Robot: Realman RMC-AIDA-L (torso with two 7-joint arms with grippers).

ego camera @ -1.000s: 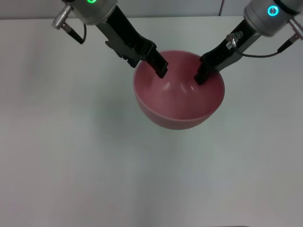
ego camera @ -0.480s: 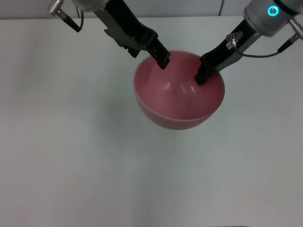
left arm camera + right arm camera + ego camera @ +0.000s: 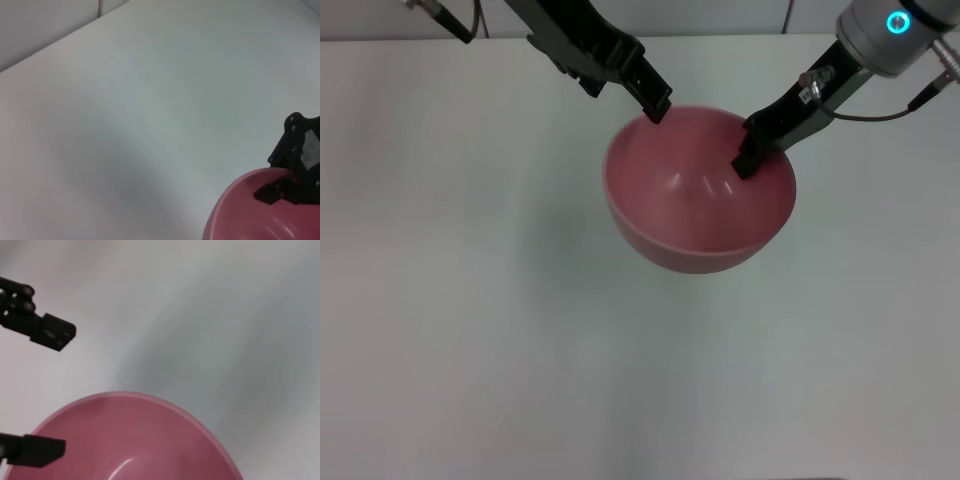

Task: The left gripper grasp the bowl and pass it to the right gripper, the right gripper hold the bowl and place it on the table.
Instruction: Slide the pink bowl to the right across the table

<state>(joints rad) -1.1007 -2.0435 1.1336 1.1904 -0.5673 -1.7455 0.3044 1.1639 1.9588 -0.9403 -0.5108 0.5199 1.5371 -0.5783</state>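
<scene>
1. White matte bench point(image 3: 470, 330) fills the head view; a grey wall strip with two vertical seams runs along its far edge.
2. Bowl point(image 3: 698, 190): pink-red, glossy, deep, upright, mouth facing up. It sits centre-right in the head view, and a soft shadow falls on the bench to its left.
3. Right gripper point(image 3: 748, 160): slim black claw on the arm with the cyan ring, reaching in from the upper right of the head view. Its fingers are clamped on the far-right rim of the bowl, one finger visible inside against the inner wall. The left wrist view shows the same black claw point(image 3: 295, 170) straddling the rim, with part of it inside the bowl point(image 3: 260, 210).
4. Left gripper point(image 3: 655, 100): black claw coming in from the upper left of the head view. Its tip is at the far-left rim of the bowl, just above or beside it; contact cannot be judged from this view.
5. Right wrist view: the two black fingers of the left gripper point(image 3: 42, 390) appear well separated, one finger point(image 3: 50, 332) outside the bowl over bare bench, the other at the rim edge. The fingers are spread and nothing is held between them.
6. Same view: bowl point(image 3: 140, 440) interior is bare, with a single bright highlight.
</scene>
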